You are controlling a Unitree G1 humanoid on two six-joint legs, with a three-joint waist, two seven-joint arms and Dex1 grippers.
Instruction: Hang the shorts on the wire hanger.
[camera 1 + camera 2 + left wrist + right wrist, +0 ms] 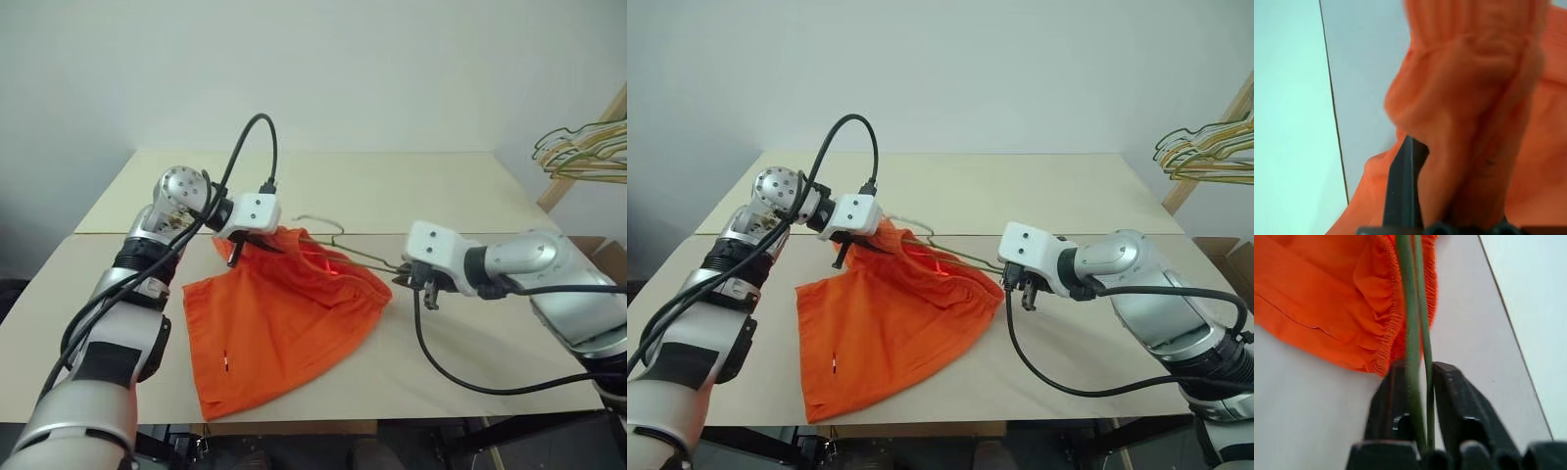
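Note:
The bright orange shorts (274, 313) lie spread on the table, their gathered waistband lifted at the far end. My left gripper (250, 240) is shut on the waistband's left corner; bunched orange fabric (1474, 98) covers its fingers (1403, 196). The thin olive wire hanger (358, 257) runs through the waistband, its small hook (318, 223) poking out behind the shorts. My right gripper (404, 279) holds the hanger's right corner just past the shorts' edge. In the right wrist view, the wire (1413, 308) sits between its black fingers (1388, 401).
The pale table (441, 186) has a seam running across it behind the shorts. A bunch of green and yellow hangers (583, 147) hangs on a wooden rack at the far right. Black cables loop from both wrists over the table.

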